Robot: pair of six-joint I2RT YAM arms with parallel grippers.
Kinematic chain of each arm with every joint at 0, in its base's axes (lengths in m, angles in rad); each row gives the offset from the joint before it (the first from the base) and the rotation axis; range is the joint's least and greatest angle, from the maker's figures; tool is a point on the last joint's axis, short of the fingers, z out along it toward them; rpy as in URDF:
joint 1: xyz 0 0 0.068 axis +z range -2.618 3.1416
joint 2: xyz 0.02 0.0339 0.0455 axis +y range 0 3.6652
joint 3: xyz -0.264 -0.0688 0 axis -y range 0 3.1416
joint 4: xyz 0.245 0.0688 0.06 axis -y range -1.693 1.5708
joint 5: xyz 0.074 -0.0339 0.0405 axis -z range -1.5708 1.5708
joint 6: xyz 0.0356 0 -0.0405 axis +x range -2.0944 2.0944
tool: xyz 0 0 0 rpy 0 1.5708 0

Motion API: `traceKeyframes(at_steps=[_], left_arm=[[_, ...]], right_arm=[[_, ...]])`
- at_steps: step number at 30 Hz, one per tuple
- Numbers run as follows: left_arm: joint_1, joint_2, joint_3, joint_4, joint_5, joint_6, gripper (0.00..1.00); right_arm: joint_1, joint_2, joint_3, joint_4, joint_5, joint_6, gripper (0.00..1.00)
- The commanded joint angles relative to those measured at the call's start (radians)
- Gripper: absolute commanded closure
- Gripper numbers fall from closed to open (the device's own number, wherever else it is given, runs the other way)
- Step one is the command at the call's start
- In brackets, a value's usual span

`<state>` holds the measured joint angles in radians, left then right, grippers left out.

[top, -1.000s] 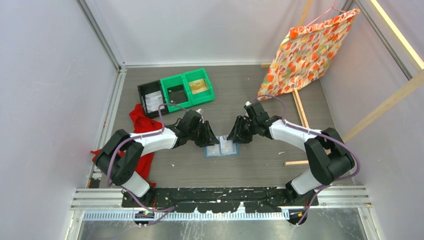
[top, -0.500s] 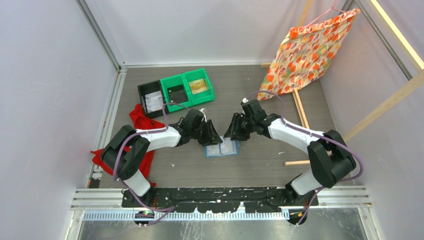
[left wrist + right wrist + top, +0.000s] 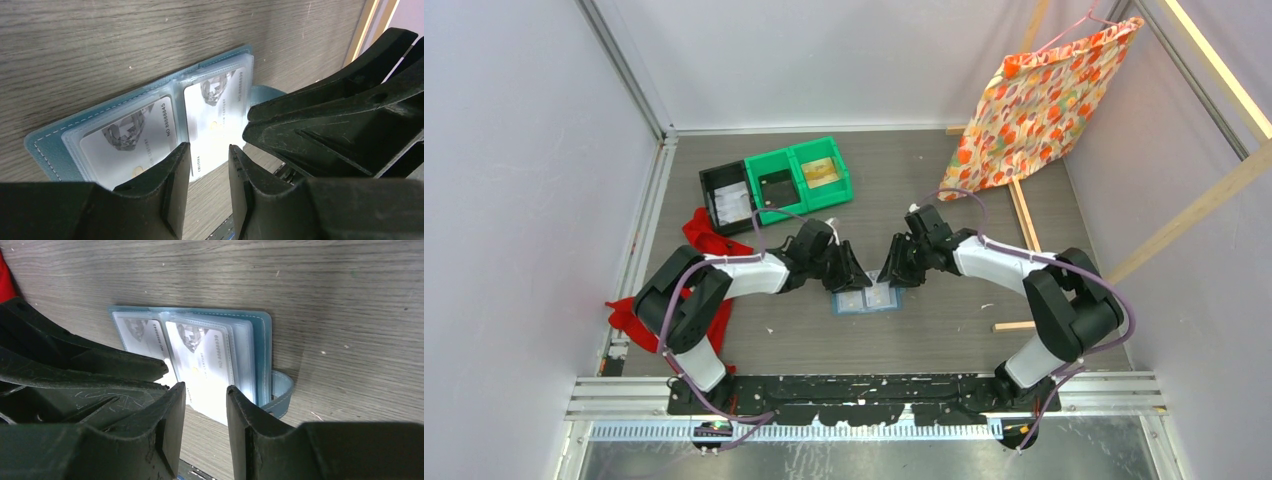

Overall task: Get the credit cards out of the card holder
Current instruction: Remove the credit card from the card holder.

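The light-blue card holder lies open on the table between both grippers. In the left wrist view the holder shows two pale grey credit cards in clear sleeves, one on the left and one on the right. The right one's near edge sticks out past the holder. My left gripper is open by a narrow gap, empty, its tips at that edge. My right gripper is also narrowly open and empty, at the same card from the other side. Both grippers nearly touch.
At the back left stand a black bin with pale cards, a green bin with a dark card and a green bin with a gold item. A red cloth lies left. A patterned cloth hangs over wooden sticks at the right.
Both grippers have shifted slightly toward each other over the holder's far edge. The right gripper rose a little and came back down. The holder has not moved.
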<state>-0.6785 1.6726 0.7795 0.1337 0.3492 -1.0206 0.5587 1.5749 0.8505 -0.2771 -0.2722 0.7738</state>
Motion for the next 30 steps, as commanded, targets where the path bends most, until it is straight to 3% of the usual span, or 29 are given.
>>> traceKeyframes(at_steps=[1, 10, 25, 30], left_arm=[[0.003, 0.010, -0.009, 0.054, 0.016, -0.010, 0.64], [0.003, 0.022, -0.024, 0.057, 0.014, -0.002, 0.64], [0.005, 0.040, -0.061, 0.126, 0.017, -0.033, 0.69], [0.020, 0.036, -0.125, 0.281, 0.036, -0.069, 0.73]], right_arm=[[-0.005, 0.012, -0.009, 0.017, 0.024, -0.014, 0.60], [-0.004, 0.051, -0.029, 0.043, 0.017, -0.016, 0.61], [-0.007, 0.112, -0.055, 0.093, -0.012, -0.007, 0.81], [-0.007, 0.133, -0.075, 0.121, -0.028, 0.002, 0.88]])
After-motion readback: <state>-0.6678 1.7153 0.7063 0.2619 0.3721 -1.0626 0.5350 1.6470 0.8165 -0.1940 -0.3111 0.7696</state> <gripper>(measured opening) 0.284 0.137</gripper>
